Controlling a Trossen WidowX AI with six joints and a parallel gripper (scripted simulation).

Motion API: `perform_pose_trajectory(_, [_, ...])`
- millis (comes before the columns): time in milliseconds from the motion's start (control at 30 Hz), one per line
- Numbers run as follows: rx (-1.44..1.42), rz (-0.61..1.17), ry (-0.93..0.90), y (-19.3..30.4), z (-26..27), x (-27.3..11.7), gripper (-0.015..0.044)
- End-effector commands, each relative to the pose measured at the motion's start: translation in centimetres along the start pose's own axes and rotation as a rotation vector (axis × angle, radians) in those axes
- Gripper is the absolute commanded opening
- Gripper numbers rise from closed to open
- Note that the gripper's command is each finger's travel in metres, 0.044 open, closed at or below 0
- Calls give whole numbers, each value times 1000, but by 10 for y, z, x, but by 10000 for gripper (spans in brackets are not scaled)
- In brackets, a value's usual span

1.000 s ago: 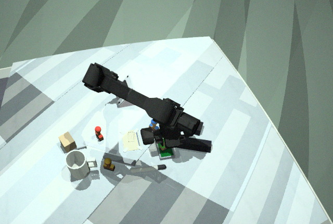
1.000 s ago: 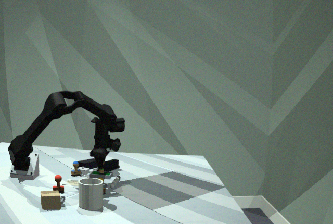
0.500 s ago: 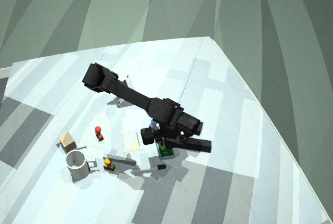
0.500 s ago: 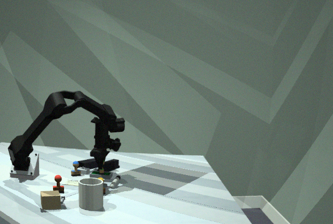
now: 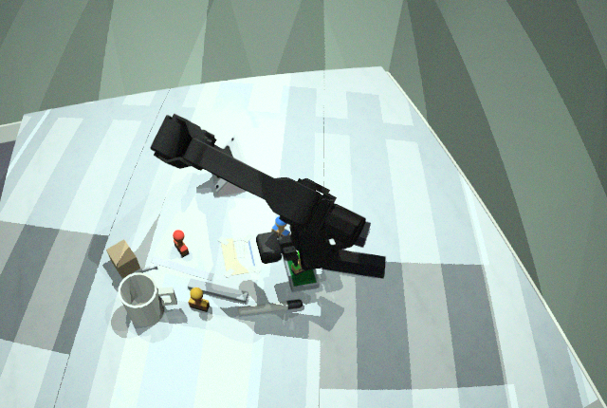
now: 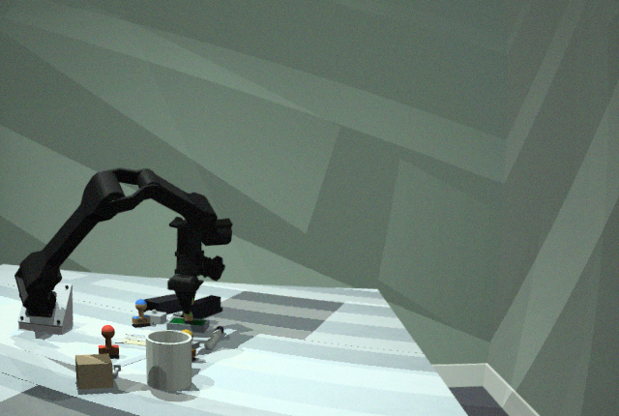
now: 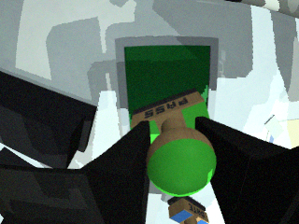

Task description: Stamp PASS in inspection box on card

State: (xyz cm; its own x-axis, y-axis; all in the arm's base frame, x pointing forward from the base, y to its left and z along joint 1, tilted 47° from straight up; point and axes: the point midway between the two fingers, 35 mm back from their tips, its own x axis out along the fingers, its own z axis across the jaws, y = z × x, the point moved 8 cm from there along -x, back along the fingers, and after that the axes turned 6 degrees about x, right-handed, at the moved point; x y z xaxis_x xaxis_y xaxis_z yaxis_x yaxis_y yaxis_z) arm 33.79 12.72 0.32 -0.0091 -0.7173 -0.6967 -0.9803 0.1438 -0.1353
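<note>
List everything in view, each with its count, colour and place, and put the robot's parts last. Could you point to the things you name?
Green-knobbed PASS stamp (image 7: 181,165): one, green and brown, over the ink pad
Rectangular ink pad (image 5: 303,280) (image 7: 163,70): one, green in a grey tray, under the PASS stamp
Blue-knobbed stamp (image 5: 280,221) (image 6: 140,305): one, blue and brown, beside the pad
Red-knobbed stamp (image 5: 178,235) (image 6: 107,331): one, red and brown, between card and block
Yellow-knobbed stamp (image 5: 196,294): one, yellow and brown, near the mug
Paper card (image 5: 229,258): one, cream, between red-knobbed stamp and pad
Cylindrical mug (image 5: 147,307) (image 6: 168,361): one, grey, beside the block
Box-shaped block (image 5: 122,256) (image 6: 94,372): one, tan, near the mug
Dark-tipped marker-like rod (image 5: 262,309) (image 6: 214,339): one, grey, near the pad
Flat bar (image 5: 215,290): one, grey, beside the yellow-knobbed stamp
Arm (image 5: 229,165) (image 6: 74,236): one, black, reaching over the table
Gripper (image 7: 173,123): one, black, shut on the PASS stamp
</note>
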Motion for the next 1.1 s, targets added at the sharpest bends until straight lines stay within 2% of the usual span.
perform_pose_trajectory(0, [5, -2, 0, 0, 0, -3, 0])
perform_pose_trajectory(367, [5, -1, -1, 0, 0, -8, 0])
perform_pose_trajectory(1067, [5, -1, -3, -1, 1, -41, 0])
